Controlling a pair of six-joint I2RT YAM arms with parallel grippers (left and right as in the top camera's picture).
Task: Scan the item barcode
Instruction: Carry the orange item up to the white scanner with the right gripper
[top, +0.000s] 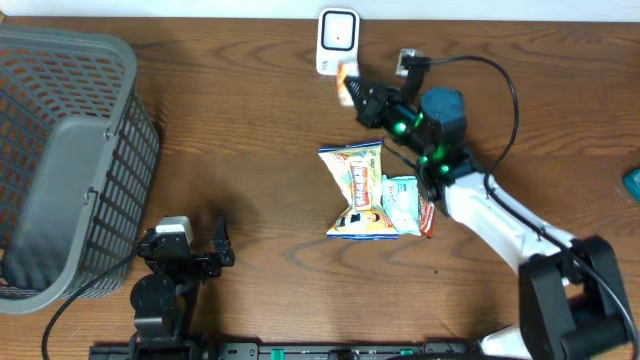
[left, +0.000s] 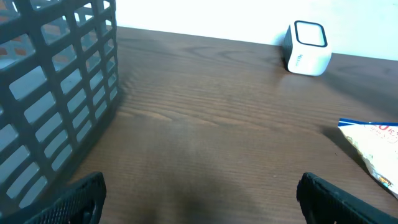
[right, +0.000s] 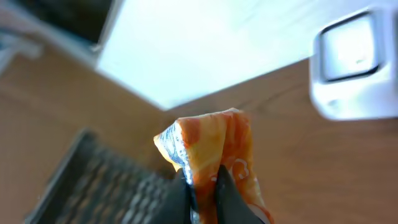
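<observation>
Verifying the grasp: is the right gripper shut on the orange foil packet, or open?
Shut: the right wrist view shows the right gripper pinching the orange foil packet from both sides.

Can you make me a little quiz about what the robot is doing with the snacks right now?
1. True or false: the left tool is holding a packet.
2. What does the right tool grip? A) an orange packet B) a banana C) a cup
3. Fill in: the orange packet is held close to the white ____.

Key: 1 false, it is open and empty. 2 A. 3 scanner.
</observation>
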